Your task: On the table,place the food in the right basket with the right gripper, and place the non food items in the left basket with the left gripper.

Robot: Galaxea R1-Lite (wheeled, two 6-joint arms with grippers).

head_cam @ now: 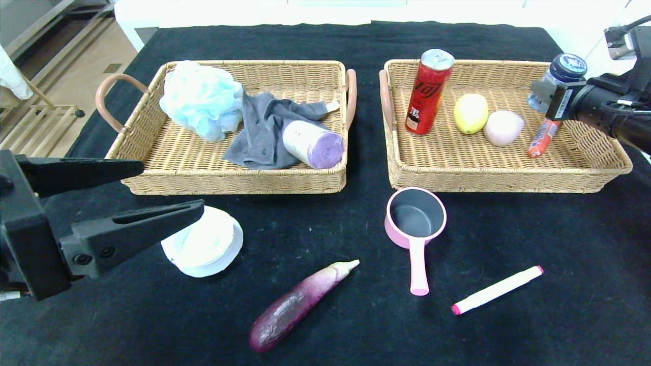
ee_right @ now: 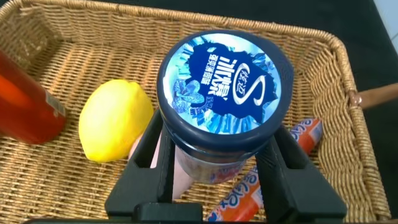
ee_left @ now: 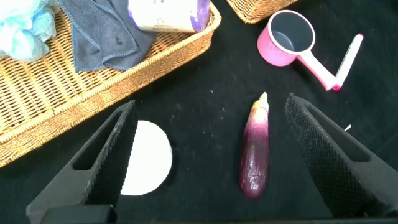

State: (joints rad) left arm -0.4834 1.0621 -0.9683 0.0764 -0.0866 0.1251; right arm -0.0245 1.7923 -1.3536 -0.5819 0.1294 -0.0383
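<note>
Sorting in progress on a black cloth-covered surface.
The left pincer gapes wide above a white round lid, near a purple eggplant; the left wicker basket holds cloth items. Over the right wicker basket, the right pincer grips a blue-lidded clear jar.

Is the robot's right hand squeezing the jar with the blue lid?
Touching. In the right wrist view, the right gripper has a finger pressed against each side of the blue-lidded jar, holding it above the right basket.
</note>
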